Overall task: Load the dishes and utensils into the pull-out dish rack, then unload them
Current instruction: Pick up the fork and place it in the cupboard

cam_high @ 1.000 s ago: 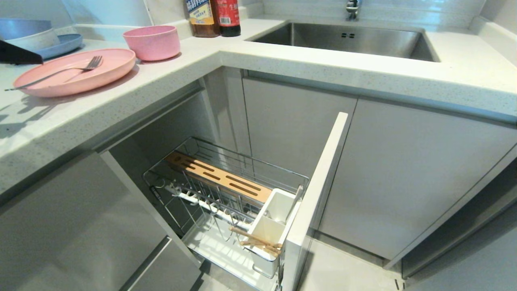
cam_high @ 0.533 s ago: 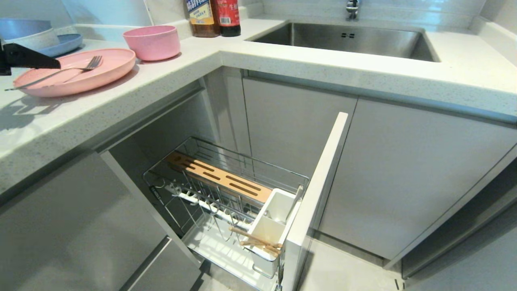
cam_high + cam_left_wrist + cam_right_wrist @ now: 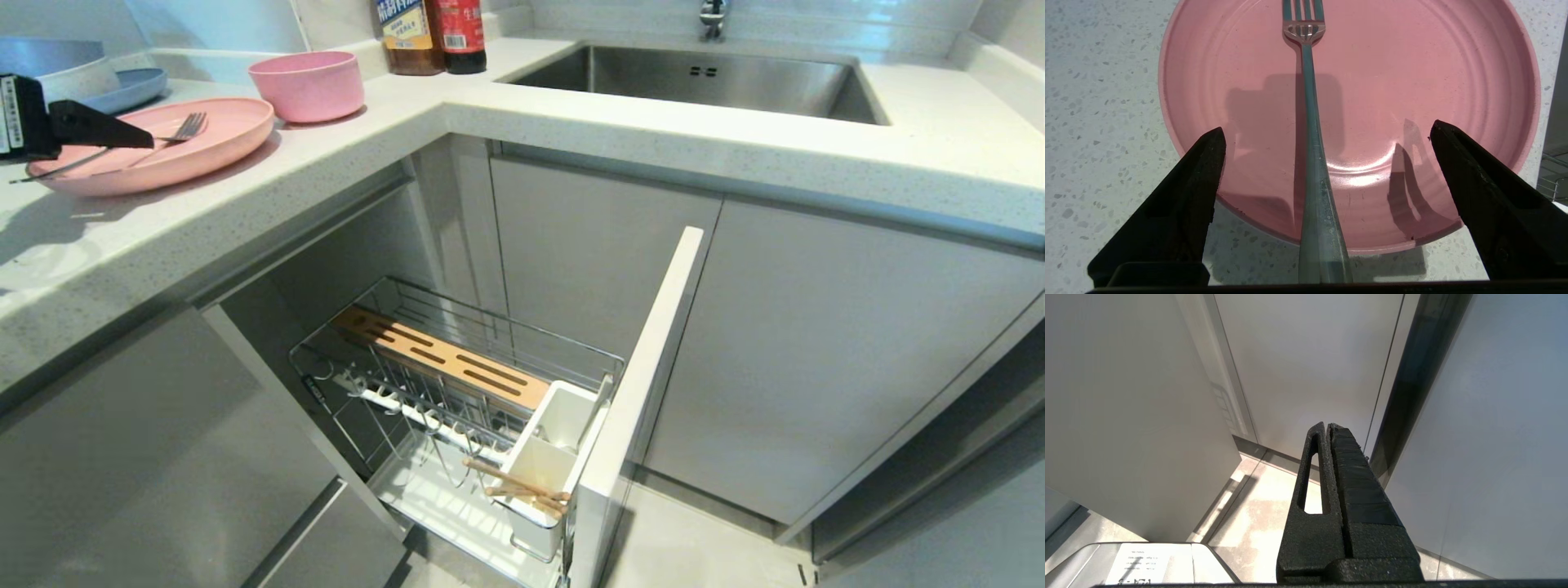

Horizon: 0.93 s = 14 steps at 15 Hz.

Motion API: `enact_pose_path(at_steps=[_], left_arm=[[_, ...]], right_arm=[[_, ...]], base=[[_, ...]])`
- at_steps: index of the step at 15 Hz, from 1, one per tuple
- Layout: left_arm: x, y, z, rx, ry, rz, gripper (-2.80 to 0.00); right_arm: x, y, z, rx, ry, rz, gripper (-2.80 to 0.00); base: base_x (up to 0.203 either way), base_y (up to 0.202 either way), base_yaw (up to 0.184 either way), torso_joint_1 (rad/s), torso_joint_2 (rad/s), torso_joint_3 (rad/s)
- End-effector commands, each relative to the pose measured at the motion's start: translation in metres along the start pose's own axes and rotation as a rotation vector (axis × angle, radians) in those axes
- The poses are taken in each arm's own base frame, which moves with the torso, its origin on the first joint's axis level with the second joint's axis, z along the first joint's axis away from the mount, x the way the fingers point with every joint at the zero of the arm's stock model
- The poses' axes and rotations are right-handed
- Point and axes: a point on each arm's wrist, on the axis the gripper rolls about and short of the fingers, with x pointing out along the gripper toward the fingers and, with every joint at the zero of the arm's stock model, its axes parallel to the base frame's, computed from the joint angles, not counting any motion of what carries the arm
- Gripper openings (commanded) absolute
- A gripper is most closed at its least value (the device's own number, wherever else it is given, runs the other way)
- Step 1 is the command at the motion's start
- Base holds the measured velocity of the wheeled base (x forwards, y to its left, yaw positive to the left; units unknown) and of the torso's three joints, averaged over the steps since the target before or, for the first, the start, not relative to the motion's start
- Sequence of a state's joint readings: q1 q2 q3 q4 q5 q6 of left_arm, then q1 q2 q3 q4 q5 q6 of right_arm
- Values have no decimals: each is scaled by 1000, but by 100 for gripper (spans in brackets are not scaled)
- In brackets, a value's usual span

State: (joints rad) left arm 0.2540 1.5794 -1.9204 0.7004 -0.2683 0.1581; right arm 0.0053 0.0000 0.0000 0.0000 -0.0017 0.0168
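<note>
the left gripper [image 3: 1327, 130] hangs with jaws spread wide, straddling the fork [image 3: 1310, 163] handle — lined up, i'd judge, to pinch it. the slim silver fork lies across the matte pink plate [image 3: 212, 147] near the worktop's [image 3: 571, 122] left front edge, handle overhanging the rim. chopsticks [image 3: 518, 486] sit in the pull-out dish rack [image 3: 457, 392] — the right gripper [image 3: 1329, 426], parked low, is clenched empty.

A shallow pink plate [image 3: 163, 147] lies flat on the worktop, a silver fork [image 3: 1310, 134] across it, handle overhanging the rim. The pink bowl [image 3: 308, 85] stands upright beside it. Below, the chrome rack [image 3: 457, 392] is pulled out, chopsticks [image 3: 518, 486] leaning in its white cup.
</note>
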Motion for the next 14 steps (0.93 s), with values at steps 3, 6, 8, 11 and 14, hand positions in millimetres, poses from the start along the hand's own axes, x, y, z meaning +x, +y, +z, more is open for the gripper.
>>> enact_pose_path(at_steps=[3, 6, 8, 11, 14], left_arm=[[5, 0, -1, 0, 12, -9, 0], [5, -1, -1, 1, 14, -10, 0], [5, -1, -1, 3, 13, -13, 0], [6, -1, -2, 12, 19, -14, 0], [8, -1, -3, 26, 28, -15, 0]], right_arm=[[0, 0, 0, 0, 2, 1, -280], [0, 0, 0, 0, 2, 1, -280], [0, 0, 0, 0, 2, 0, -280], [0, 0, 0, 0, 2, 1, -280], [0, 0, 0, 0, 2, 1, -280]], base=[[0, 0, 0, 0, 0, 0], [0, 0, 0, 0, 0, 0], [0, 0, 0, 0, 0, 0], [0, 0, 0, 0, 0, 0], [0, 0, 0, 0, 0, 0]])
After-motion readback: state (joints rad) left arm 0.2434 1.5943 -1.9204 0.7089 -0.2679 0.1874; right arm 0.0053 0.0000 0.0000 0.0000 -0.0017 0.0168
